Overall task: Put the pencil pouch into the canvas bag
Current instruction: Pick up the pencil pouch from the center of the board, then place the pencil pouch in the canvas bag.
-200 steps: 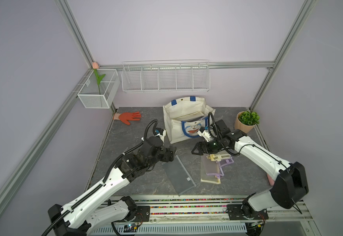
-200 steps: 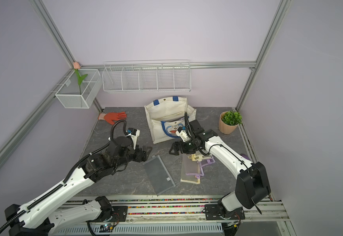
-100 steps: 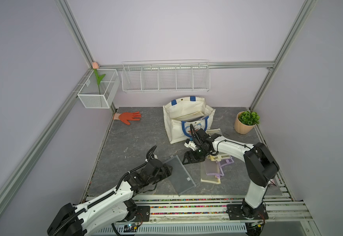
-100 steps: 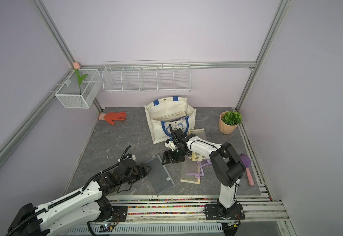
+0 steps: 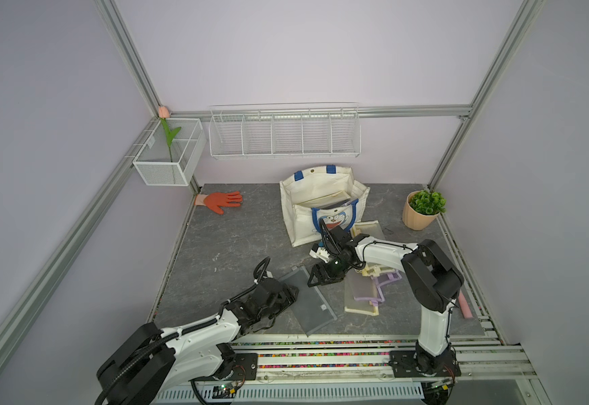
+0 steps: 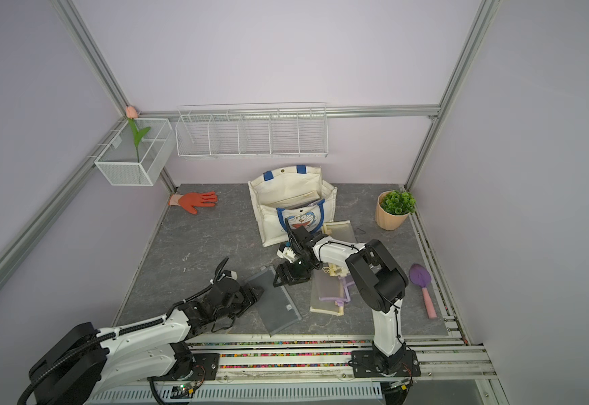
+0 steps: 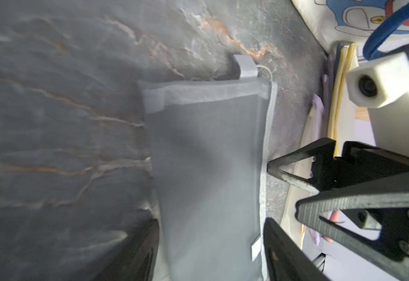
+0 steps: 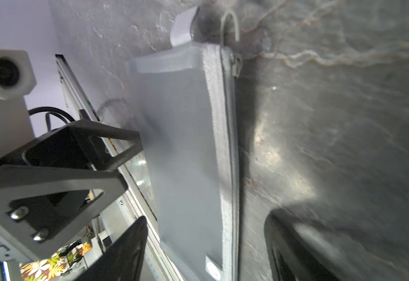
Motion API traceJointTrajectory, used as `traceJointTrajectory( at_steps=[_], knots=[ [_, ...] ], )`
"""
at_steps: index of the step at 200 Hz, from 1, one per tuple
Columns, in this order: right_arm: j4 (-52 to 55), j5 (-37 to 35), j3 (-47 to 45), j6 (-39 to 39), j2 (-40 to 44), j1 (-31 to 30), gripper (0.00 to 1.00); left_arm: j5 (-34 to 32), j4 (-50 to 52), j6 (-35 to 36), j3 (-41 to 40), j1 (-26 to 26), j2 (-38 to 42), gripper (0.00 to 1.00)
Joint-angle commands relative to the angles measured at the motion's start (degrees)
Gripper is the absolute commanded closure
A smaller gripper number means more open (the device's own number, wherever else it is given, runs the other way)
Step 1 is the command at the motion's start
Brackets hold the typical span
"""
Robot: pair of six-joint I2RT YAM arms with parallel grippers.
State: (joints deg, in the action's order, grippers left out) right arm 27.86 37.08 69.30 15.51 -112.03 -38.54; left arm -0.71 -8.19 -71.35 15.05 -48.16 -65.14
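I am seeing: pencil pouch (image 5: 309, 302) grey mesh | canvas bag (image 5: 303, 226) cream, blue handles, cat print | worktop (image 5: 223, 252) dark grey, veined

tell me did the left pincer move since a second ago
Yes. The left pincer has pulled back from the canvas bag toward the front rail, and now sits low at the grey pouch's edge.

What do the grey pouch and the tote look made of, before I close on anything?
Pouch: thin grey fabric, likely mesh or nylon, matte; it lies flat and limp, with a woven tape along the zip. Tote: cream woven canvas by the look, matte; it stands boxy with soft creases.
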Motion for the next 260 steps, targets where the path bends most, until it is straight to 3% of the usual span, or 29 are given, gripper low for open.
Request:
traceJointTrajectory(
  at_steps=[1, 26, 68, 92, 115, 145, 164, 200, 260],
  knots=[
    [-1.5, 0.0, -1.4, 0.5, -3.8, -0.9, 0.26, 0.3, -7.5, -0.7, -0.6, 0.1, -6.2, 0.35],
    [-1.8, 0.5, -1.2, 0.5, -4.1, -1.0, 0.35, 0.2, -15.0, -0.8, -0.7, -0.1, -11.3, 0.46],
    [-2.4, 1.1, -1.7, 0.1, -2.2, -1.0, 0.64, 0.5, -18.4, 1.6, 1.0, -0.5, -12.2, 0.79],
    [0.7, -0.1, -0.9, -1.6, 1.0, -0.9, 0.65, -0.9, -14.2, 4.0, 2.0, -0.4, -6.5, 1.0],
    [3.7, -1.6, -0.7, -2.3, 6.4, -0.2, 0.59, -4.9, 0.3, 8.7, 6.5, -0.5, 5.0, 1.0],
    [9.1, -4.1, 1.5, -2.6, 15.7, 0.7, 0.48, -13.6, 23.6, 24.9, 20.3, -0.3, 17.7, 1.0],
    [13.1, -6.9, 4.3, -3.5, 21.0, 1.3, 0.42, -18.3, 33.9, 35.5, 31.4, 0.0, 19.8, 1.0],
    [15.5, -8.1, 6.3, -2.3, 26.8, 4.4, 0.37, -23.0, 45.2, 54.2, 54.1, 0.6, 9.4, 1.0],
    [18.2, -8.7, 7.8, -1.7, 31.8, 11.1, 0.28, -25.2, 45.7, 85.9, 88.3, 2.3, -17.6, 1.0]
  ],
)
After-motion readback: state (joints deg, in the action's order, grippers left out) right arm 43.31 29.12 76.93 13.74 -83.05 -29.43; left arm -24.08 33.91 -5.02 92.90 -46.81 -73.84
